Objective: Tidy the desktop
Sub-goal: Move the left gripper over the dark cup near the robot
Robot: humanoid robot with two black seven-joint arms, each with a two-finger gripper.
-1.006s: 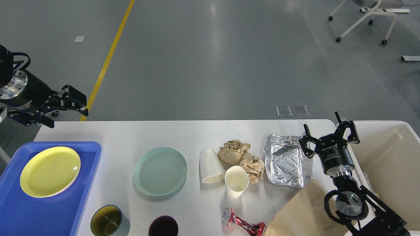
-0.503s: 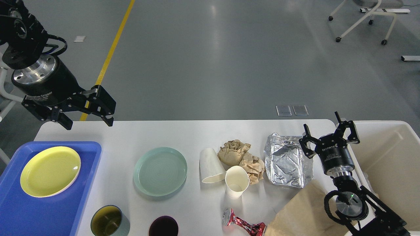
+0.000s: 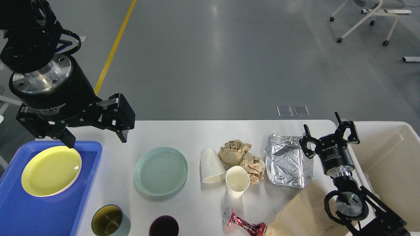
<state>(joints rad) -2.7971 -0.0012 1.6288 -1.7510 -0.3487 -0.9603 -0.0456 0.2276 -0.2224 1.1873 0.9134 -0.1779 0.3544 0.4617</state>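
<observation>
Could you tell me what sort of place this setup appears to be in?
Probably a robotics lab or test hall: a bare grey floor with a yellow marking line, a wheeled office chair, and a white desktop staged with dishes and litter between two robot arms.

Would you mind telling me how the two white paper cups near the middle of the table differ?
The tipped cup lies on its side, mouth toward the near edge; the upright cup stands with its mouth up, showing its inside. The tipped cup sits farther left, beside the crumpled brown paper. Both are plain white and rest on the desktop.
</observation>
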